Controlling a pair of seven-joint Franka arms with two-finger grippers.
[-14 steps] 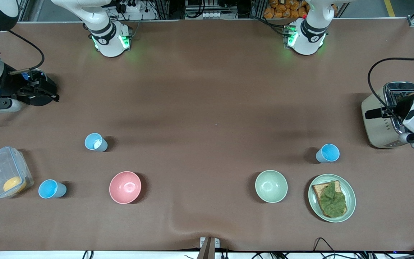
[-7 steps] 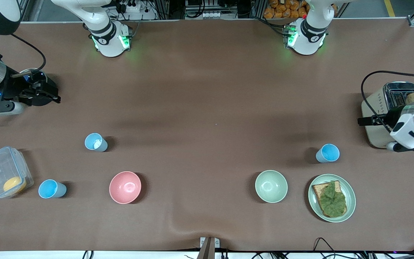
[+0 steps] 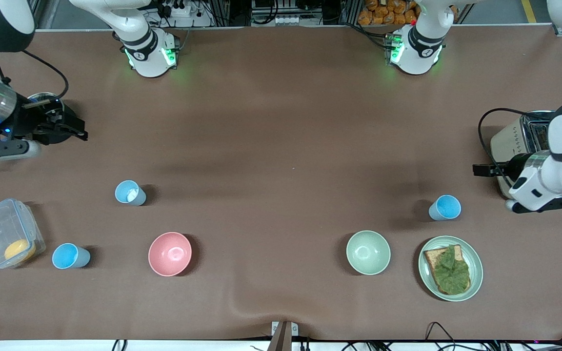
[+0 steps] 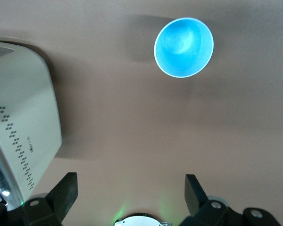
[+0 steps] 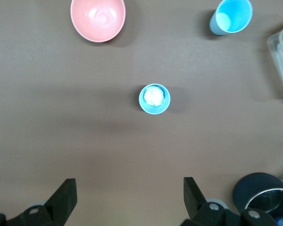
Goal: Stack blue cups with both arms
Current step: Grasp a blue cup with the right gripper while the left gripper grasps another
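Three blue cups stand upright and apart. One cup point(image 3: 445, 207) is near the left arm's end, beside the toaster; it also shows in the left wrist view point(image 4: 184, 47). My left gripper point(image 3: 487, 170) hangs open and empty over the table between toaster and cup point(image 4: 130, 188). A second cup point(image 3: 130, 192) holds something white point(image 5: 154, 99). A third cup point(image 3: 70, 256) stands beside the clear box point(image 5: 231, 16). My right gripper point(image 3: 73, 130) is open and empty at the right arm's end point(image 5: 129, 190), apart from both cups.
A pink bowl point(image 3: 170, 253) and a pale green bowl point(image 3: 368, 252) sit nearer the front camera. A green plate point(image 3: 476, 273) carries toast with lettuce. A toaster point(image 3: 510, 141) and a clear lidded box point(image 3: 3, 234) stand at the table's ends. A dark round object point(image 5: 262, 193) lies under the right gripper.
The left arm has swung off the toaster toward the table's middle, closer to its cup. The right gripper has shifted slightly. No cup has moved.
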